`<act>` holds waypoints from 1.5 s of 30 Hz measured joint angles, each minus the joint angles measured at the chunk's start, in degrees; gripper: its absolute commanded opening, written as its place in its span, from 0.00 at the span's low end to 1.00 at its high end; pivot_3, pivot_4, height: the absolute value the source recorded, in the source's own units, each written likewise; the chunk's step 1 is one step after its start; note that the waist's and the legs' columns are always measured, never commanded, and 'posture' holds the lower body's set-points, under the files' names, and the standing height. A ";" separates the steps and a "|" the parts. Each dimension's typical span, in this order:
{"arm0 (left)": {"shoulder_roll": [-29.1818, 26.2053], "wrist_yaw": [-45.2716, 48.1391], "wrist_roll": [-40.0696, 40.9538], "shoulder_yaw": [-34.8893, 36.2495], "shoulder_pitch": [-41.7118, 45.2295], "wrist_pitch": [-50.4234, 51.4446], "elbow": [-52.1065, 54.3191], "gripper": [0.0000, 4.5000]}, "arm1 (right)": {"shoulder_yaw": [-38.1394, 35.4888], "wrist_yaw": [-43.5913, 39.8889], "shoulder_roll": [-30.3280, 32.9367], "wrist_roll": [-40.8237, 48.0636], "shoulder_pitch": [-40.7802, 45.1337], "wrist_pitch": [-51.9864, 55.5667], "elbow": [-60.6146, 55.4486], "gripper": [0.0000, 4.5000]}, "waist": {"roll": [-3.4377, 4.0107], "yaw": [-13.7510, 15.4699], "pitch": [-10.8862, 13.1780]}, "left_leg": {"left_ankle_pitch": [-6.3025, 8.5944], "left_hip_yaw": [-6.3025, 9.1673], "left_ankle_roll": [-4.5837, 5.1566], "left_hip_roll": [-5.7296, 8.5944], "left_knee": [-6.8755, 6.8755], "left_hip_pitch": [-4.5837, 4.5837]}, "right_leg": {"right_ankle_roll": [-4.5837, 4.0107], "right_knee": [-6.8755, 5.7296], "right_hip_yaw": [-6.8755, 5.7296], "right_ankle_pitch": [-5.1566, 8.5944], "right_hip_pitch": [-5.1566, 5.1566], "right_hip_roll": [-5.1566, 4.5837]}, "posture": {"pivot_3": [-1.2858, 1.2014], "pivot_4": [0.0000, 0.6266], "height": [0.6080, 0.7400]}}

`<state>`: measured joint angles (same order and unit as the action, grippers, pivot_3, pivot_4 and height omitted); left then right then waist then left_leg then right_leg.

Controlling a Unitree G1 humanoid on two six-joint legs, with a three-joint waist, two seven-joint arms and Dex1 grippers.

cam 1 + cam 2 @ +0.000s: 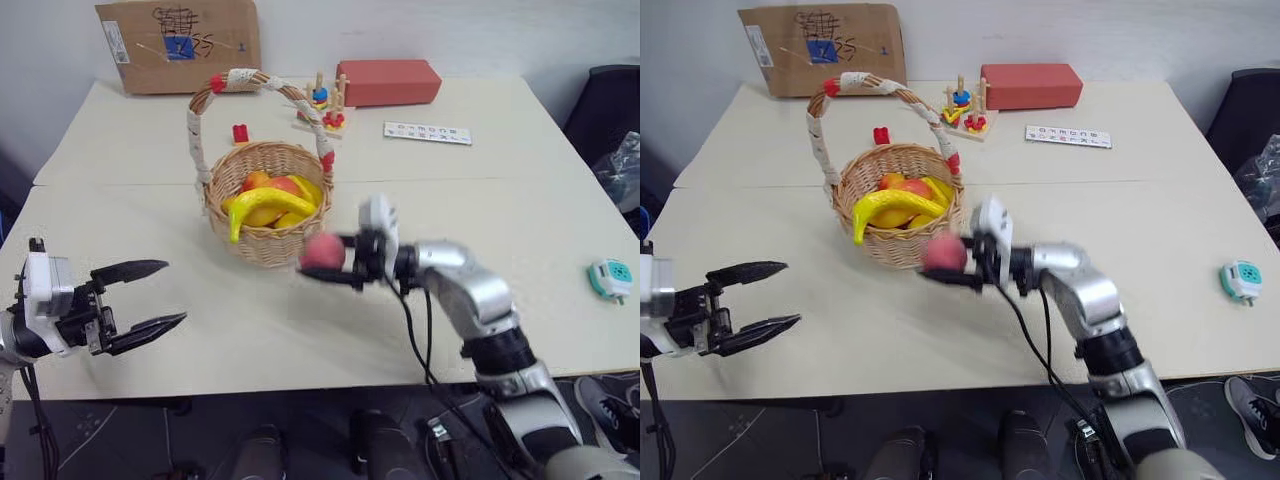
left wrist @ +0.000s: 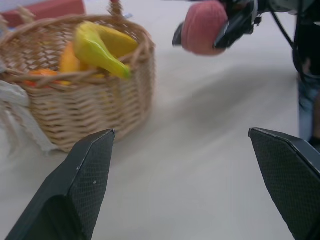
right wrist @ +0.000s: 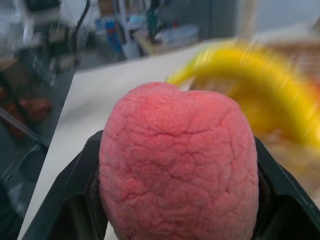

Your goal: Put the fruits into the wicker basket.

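A pink-red peach (image 1: 321, 252) is pinched between the two black fingers of my right gripper (image 1: 327, 264), held in the air just in front of the wicker basket (image 1: 262, 240). Close up, the peach (image 3: 177, 165) bulges between both pads. The basket stands mid-table with its cloth-wrapped handle (image 1: 205, 108) arching over it. Inside lie a curved yellow banana (image 1: 268, 204) and a yellow-orange mango (image 1: 262, 184). My left gripper (image 1: 150, 297) hovers open and empty near the table's front left edge, pointing toward the basket (image 2: 80, 107).
A small red block (image 1: 240, 133) sits behind the basket. At the back stand a ring-stacking toy (image 1: 322, 106), a red box (image 1: 388, 82), a white card (image 1: 427, 133) and a cardboard sheet (image 1: 180, 45). A teal-and-white gadget (image 1: 610, 279) lies at the right edge.
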<state>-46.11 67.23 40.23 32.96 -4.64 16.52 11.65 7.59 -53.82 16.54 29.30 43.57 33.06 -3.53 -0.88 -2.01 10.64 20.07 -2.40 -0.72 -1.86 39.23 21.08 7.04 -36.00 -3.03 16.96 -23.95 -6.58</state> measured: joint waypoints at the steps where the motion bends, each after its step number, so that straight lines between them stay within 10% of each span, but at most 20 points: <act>1: 0.46 -1.22 0.36 0.27 -0.12 0.59 0.65 1.00 | -0.34 1.81 -1.36 0.18 1.69 1.03 -0.46 0.59 | 0.00 0.05 0.00 | -0.03 0.06 -0.05 -0.01 -0.03 0.00 | -0.03 0.01 -0.04 0.01 0.00 0.01 | 0.52 0.24 1.00; 13: 5.52 -10.95 1.91 1.47 -1.77 2.19 5.85 1.00 | 0.87 28.79 -18.15 -15.73 22.82 -0.34 31.54 0.59 | -0.06 -1.55 -0.03 | -0.16 -0.20 -0.13 0.10 -0.10 0.34 | -0.28 -0.41 0.05 -0.10 -0.63 -0.08 | 0.52 0.24 1.00; 17: 5.76 -12.34 2.29 1.87 -2.47 2.20 7.01 1.00 | -0.43 34.01 -21.82 -17.51 23.69 -3.15 34.32 0.98 | -0.06 -2.15 -0.03 | -0.16 -0.21 -0.14 0.06 -0.10 0.35 | -0.28 -0.41 0.05 -0.10 -0.63 -0.06 | 0.52 0.24 1.00; 27: 5.86 -13.37 2.86 2.00 -3.49 2.34 8.21 1.00 | -1.72 26.28 -23.88 -11.65 18.88 -4.14 22.59 0.99 | -0.05 -2.70 -0.03 | -0.16 -0.20 -0.12 0.03 -0.15 0.34 | -0.28 -0.41 0.07 -0.10 -0.63 -0.07 | 0.52 0.24 1.00; 40: 4.91 -12.28 3.28 0.89 -0.89 2.45 7.20 1.00 | -3.77 -0.17 -1.91 1.94 -7.74 -2.01 -5.94 0.99 | -0.06 -0.80 -0.04 | -0.11 -0.26 -0.03 0.10 -0.14 0.33 | -0.24 -0.12 0.05 -0.12 -0.50 -0.01 | 0.52 0.24 1.00; 45: 2.97 -11.64 4.56 3.25 -0.57 3.69 4.27 1.00 | -14.16 -10.67 13.27 -0.10 -14.61 -15.82 5.16 0.99 | -0.07 0.20 -0.03 | -0.01 -0.61 0.15 0.23 -0.13 0.11 | -0.16 0.09 0.09 -0.17 -0.33 -0.01 | 0.52 0.24 1.00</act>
<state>-43.14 55.59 44.79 36.21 -5.21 20.21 15.92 -6.56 -64.49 29.81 29.20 28.97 17.24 1.63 -0.94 -1.81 10.61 20.06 -3.01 -0.57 -1.63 39.10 21.19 6.88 -35.91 -2.94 16.79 -24.28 -6.59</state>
